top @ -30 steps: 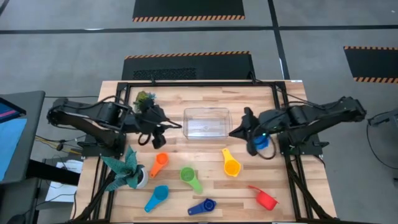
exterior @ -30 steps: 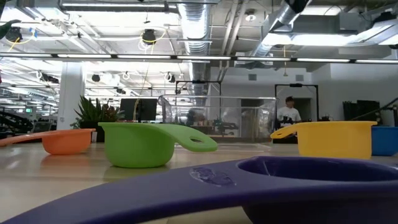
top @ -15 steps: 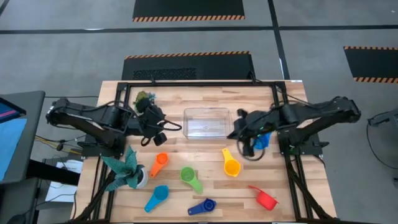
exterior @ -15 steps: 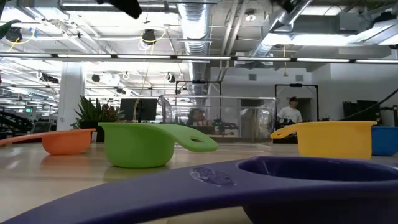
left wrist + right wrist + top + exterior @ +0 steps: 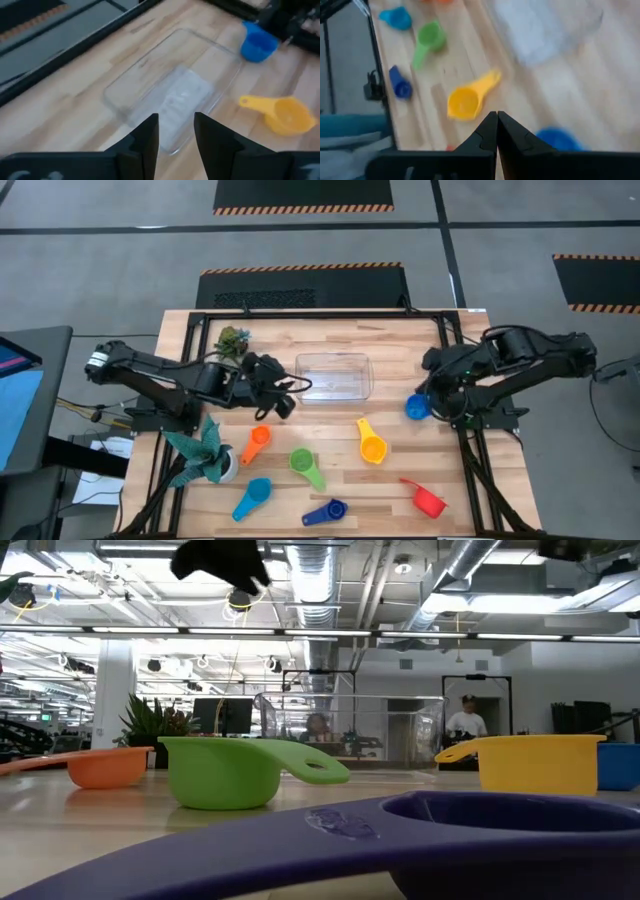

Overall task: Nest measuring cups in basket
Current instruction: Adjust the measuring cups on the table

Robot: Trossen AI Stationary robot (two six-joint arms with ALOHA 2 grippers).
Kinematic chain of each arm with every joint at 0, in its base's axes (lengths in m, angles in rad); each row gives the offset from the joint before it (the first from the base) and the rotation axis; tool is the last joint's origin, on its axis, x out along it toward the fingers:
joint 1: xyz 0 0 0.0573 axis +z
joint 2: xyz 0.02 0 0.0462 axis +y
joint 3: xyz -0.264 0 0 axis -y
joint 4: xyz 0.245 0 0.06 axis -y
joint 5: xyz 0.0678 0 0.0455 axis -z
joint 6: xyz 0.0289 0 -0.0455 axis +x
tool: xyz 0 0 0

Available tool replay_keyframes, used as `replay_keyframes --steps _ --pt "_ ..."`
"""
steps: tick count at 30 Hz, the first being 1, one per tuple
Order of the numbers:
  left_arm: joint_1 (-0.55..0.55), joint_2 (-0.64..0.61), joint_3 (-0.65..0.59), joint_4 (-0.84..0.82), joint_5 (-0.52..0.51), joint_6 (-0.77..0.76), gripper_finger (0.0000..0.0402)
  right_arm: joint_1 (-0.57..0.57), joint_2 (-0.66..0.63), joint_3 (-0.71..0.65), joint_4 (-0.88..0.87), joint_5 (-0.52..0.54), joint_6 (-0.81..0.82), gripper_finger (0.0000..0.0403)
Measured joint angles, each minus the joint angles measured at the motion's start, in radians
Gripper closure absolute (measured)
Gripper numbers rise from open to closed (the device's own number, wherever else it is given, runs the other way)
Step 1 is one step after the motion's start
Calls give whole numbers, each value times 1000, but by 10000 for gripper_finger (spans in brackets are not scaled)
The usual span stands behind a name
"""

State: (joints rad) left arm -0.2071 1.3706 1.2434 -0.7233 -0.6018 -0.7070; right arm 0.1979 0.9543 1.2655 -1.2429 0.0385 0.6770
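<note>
Landmark: the clear rectangular plastic basket (image 5: pixel 333 376), lying on the wooden table (image 5: pixel 440 450) at mid-width, towards its far edge; nothing inside it.
Left gripper (image 5: pixel 283 402): just off the basket's left end, above the table; fingers (image 5: pixel 145 137) parted by a narrow gap, nothing between them.
Right gripper (image 5: pixel 497 131): to the right of the basket, apart from it; fingers pressed together, holding nothing.
Blue round measuring cup (image 5: pixel 417 407): right of the basket, on the table beside the right gripper.
Yellow measuring cup (image 5: pixel 370 443): just in front of the basket's right end.
Orange measuring cup (image 5: pixel 256 442): in front of the basket's left end.
Green measuring cup (image 5: pixel 305 465): in front of the basket, between the orange and yellow ones.
Light blue measuring cup (image 5: pixel 250 498), dark blue measuring cup (image 5: pixel 325 512), red measuring cup (image 5: pixel 426 498): well in front of the basket, along the near edge.
</note>
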Motion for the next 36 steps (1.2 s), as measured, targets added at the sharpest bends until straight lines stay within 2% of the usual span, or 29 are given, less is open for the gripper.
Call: replay_keyframes --steps 2,4,8,12,16,19,24,29,36 --pt "11 8 0 43 90 115 288 16 2 -1 -45 -20 27 372" --pt "18 14 1 72 143 215 288 33 10 -13 -52 11 61 372" --pt "56 25 0 75 269 331 288 106 7 -79 -109 43 306 375" --pt "112 41 0 69 397 422 288 236 0 -187 -93 38 588 378" --pt "181 37 2 89 494 488 288 408 3 -297 57 35 797 377" --pt "221 27 2 88 518 541 288 510 23 -348 194 36 911 376" --pt "259 34 2 89 562 593 288 645 120 -367 238 26 1073 384" --pt "267 38 2 86 564 624 288 730 278 -367 340 -136 1090 389" --pt "266 38 2 86 563 638 288 741 437 -367 560 -174 1088 379"
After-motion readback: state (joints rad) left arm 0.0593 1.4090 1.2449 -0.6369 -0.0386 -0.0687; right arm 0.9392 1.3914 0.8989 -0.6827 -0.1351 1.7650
